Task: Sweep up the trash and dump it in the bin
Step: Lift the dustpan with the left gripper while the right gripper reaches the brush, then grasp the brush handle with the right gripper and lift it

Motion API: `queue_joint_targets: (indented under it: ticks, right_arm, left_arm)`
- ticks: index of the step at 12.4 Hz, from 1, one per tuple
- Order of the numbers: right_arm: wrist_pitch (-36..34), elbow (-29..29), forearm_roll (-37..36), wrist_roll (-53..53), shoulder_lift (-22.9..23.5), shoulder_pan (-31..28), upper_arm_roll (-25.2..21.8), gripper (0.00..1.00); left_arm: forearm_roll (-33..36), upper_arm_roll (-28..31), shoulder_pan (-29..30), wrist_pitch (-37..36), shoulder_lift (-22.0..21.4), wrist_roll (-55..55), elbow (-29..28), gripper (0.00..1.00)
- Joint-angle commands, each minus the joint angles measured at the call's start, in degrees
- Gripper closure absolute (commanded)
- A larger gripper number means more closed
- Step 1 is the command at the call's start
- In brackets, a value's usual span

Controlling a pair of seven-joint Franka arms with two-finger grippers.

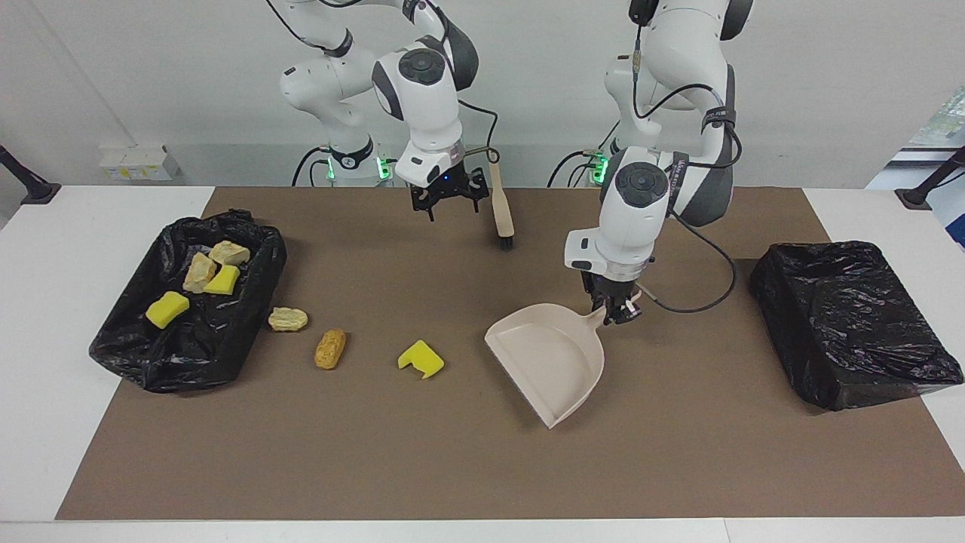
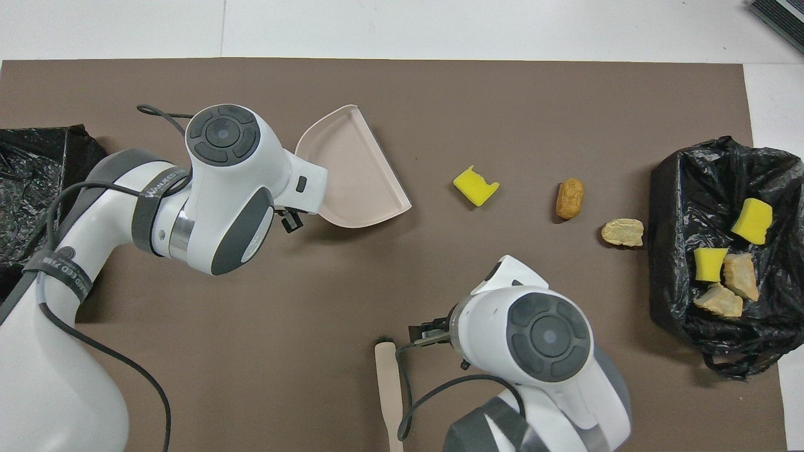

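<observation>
Three pieces of trash lie on the brown mat: a yellow sponge chunk (image 1: 421, 358) (image 2: 475, 186), an orange lump (image 1: 330, 348) (image 2: 570, 198) and a tan lump (image 1: 288, 319) (image 2: 622, 232). Several more sit in the black-bagged bin (image 1: 188, 354) (image 2: 672, 188) at the right arm's end. My left gripper (image 1: 614, 309) is shut on the handle of the beige dustpan (image 1: 554, 362) (image 2: 352, 169), whose mouth faces the sponge chunk. My right gripper (image 1: 445, 200) hangs open just beside the beige brush (image 1: 501, 204) (image 2: 389, 389), not touching it.
A second black-bagged bin (image 1: 852, 324) (image 2: 38, 207) stands at the left arm's end of the mat. White table surface borders the mat on both ends. The brush lies close to the robots, between the two arm bases.
</observation>
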Motion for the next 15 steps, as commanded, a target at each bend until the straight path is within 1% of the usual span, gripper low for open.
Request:
queue_joint_targets:
  ticks: [1,2,3,5,6,8,9,10,12,13,14,15]
  right_arm:
    - [4.26,-4.66,-0.65,10.87,-2.69,5.68,-0.08,0.0]
    - [7.59,-6.67,-2.13,17.19,-2.6,8.76,-0.08,0.0]
    - [9.01,-7.91,-3.98,22.65,-2.6,11.49,-0.08,0.0]
    - [9.99,-9.94,-8.98,33.38,-2.42,16.76,0.01,0.0]
    - [10.6,-11.51,-10.83,38.21,-2.42,19.57,0.01,0.0]
    - [12.27,-14.5,-17.32,47.52,-1.38,25.2,0.1,0.0]
    - [15.24,-16.78,-19.79,52.71,-1.11,27.05,0.1,0.0]
    - [16.66,-18.54,-21.29,54.94,-1.11,28.73,0.1,0.0]
    - [15.97,-18.82,-21.48,55.4,-1.46,29.44,0.18,0.02]
    - [15.97,-18.74,-21.57,55.4,-1.54,29.45,0.27,0.06]
    - [15.8,-18.82,-21.66,55.4,-1.72,29.71,0.27,0.13]
    - [15.71,-18.74,-21.66,55.4,-1.72,30.23,0.27,0.29]
  left_arm:
    - [1.71,-0.37,0.56,-1.84,-1.81,7.49,-1.8,1.0]
    - [1.71,-0.37,0.57,-1.66,-2.25,8.03,-2.59,1.0]
    - [1.71,-0.37,0.65,-1.14,-2.6,9.08,-3.72,1.0]
    - [1.18,-0.55,2.84,-2.09,-2.52,18.97,-3.65,1.0]
    - [0.92,-0.55,3.29,-2.8,-2.6,20.94,-3.82,1.0]
    - [-1.62,-0.46,4.08,-2.19,-2.51,20.52,-3.82,1.0]
    - [-2.5,-0.46,4.26,-2.01,-2.51,20.43,-3.91,1.0]
    - [-2.77,-0.46,4.69,-2.01,-2.43,19.82,-3.91,1.0]
    - [-2.78,-0.46,4.26,-2.01,-2.51,17.97,-4.44,1.0]
    - [-2.78,-0.46,3.91,-1.93,-2.6,17.53,-4.87,1.0]
    - [-2.78,-0.72,3.04,-2.01,-2.78,17.27,-5.23,1.0]
    - [-2.69,-0.72,2.59,-1.84,-2.95,17.09,-5.23,1.0]
